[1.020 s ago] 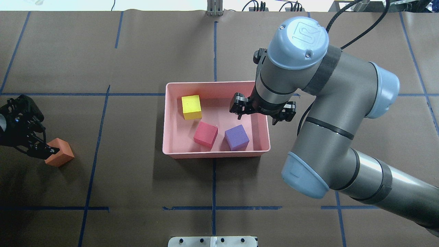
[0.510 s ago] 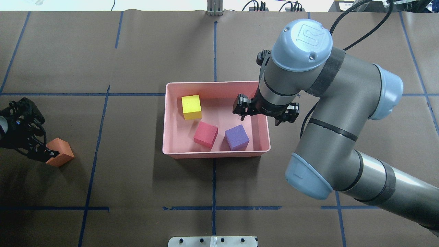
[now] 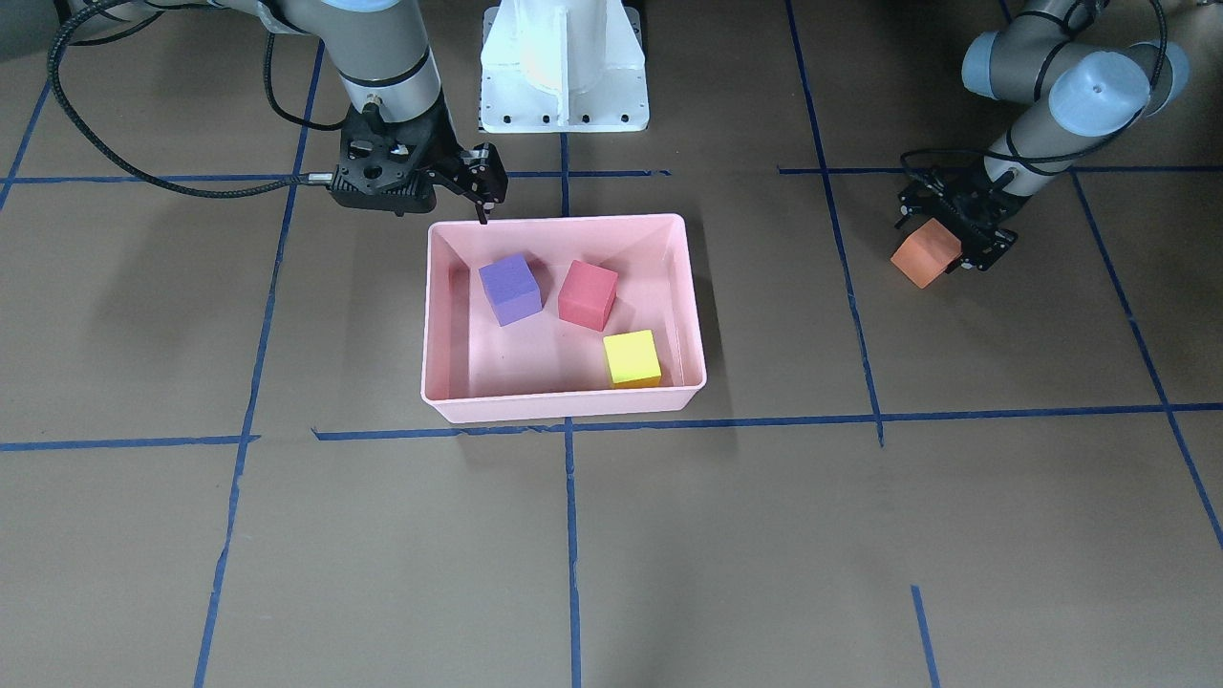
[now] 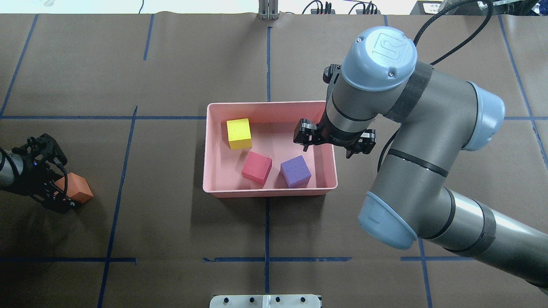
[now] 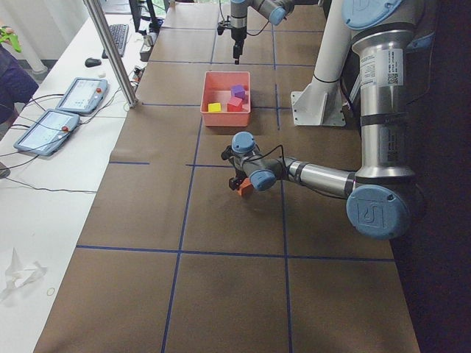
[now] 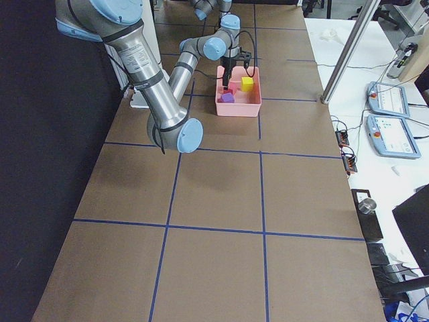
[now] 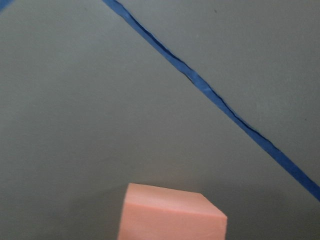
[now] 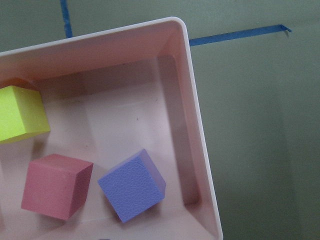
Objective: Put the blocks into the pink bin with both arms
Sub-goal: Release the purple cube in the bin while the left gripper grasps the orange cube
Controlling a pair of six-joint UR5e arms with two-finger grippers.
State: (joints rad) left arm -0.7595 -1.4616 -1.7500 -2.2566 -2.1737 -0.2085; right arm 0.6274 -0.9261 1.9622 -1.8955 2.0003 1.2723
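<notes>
The pink bin [image 4: 269, 191] sits right under the right gripper [image 4: 326, 152], whose jaws are spread wide with nothing between them. Just below and beside that gripper lie the purple block [image 4: 295, 171], the red block [image 4: 257, 167] and the yellow-green block [image 4: 239, 133] — three of four home, I'd say. The left gripper [image 3: 944, 241], well apart from the bin, has its open fingers down by the orange block [image 3: 919, 256] — that last one looks yet to be carried over and dropped in.

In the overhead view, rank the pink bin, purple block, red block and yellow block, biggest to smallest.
1. pink bin, by far.
2. purple block, red block, yellow block: they look alike, so unranked.
</notes>
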